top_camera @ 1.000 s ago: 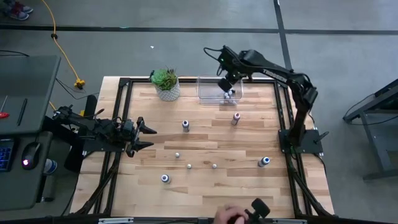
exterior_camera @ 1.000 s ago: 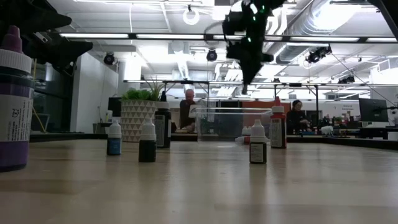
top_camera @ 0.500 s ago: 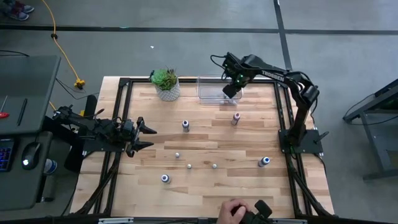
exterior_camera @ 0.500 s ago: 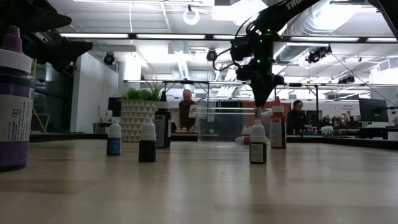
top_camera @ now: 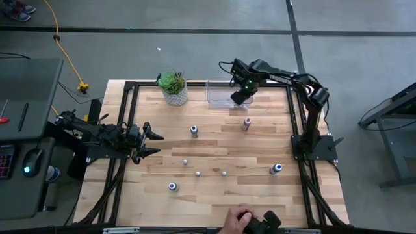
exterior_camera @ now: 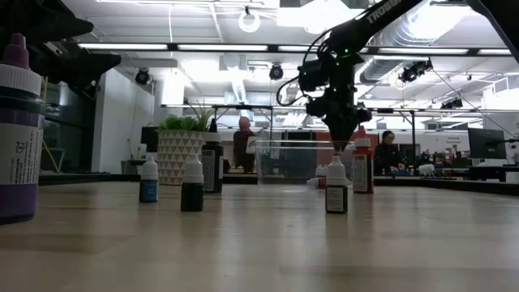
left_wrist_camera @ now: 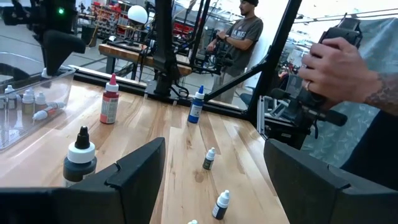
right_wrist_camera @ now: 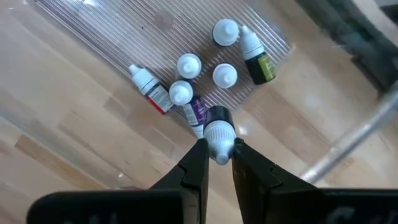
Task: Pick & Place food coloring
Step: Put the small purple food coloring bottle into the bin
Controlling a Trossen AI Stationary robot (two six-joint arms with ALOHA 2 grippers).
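- Pale wood counter (top_camera: 214,146) in a black frame on grey floor; workshop with ceiling lights and seated people beyond; a person's hand (top_camera: 235,220) at the 6 o'clock edge.
- Potted plant (top_camera: 173,88) and clear bin (top_camera: 218,94) toward 12 o'clock; loose food coloring bottles (top_camera: 194,131) scattered mid-counter.
- Right tool (right_wrist_camera: 217,154) above the bin, clenched on a white-capped bottle (right_wrist_camera: 218,134), six more bottles lying below it.
- Left tool (top_camera: 151,142) at 9 o'clock, spread wide.
- Lower over the bin than a second ago.
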